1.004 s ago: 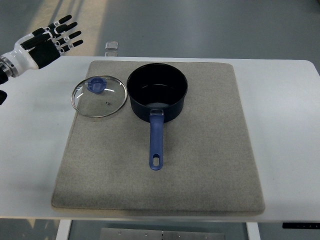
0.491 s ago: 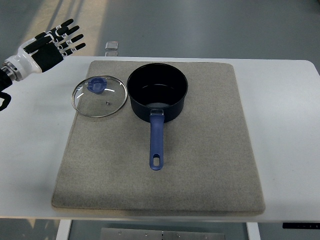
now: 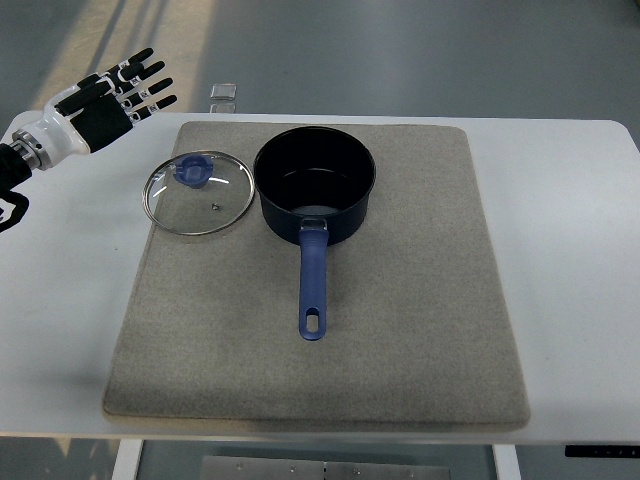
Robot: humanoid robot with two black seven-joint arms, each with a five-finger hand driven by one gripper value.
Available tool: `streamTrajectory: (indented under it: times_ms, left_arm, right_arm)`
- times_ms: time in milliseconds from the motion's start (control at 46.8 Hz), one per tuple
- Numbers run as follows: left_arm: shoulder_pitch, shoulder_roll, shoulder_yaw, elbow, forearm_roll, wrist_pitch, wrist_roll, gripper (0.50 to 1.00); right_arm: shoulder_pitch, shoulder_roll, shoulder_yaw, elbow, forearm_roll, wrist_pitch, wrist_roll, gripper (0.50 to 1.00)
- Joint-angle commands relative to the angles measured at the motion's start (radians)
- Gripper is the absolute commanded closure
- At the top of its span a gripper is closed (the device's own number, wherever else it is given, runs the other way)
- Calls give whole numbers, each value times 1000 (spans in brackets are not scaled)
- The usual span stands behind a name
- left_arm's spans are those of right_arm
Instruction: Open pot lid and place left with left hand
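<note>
Down and to the right of the left hand [image 3: 103,100], whose fingers are spread and empty, the glass lid [image 3: 199,193] lies flat on the mat [image 3: 420,300], touching the pot [image 3: 315,184]. The pot's handle [image 3: 313,285] points straight toward the near edge.

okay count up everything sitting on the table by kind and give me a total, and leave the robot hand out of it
Pots: 1, the dark pot with a blue handle
Glass lids: 1, the lid lying left of the pot
Mats: 1, the grey mat under both
Small clear items at the table's far edge: 1, too small to identify
Total: 4
</note>
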Motion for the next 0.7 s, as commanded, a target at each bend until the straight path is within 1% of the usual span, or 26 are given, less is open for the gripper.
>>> streamTrajectory:
  times_ms: [0,683]
  left_arm:
    - [3,0,0,1,0,0,0,508]
    - [8,6,-2,-5,0,0,-2,508]
  right_arm:
    - [-1,0,3,1,2,3,0,585]
    - [-2,0,10,13,1,3,-3,585]
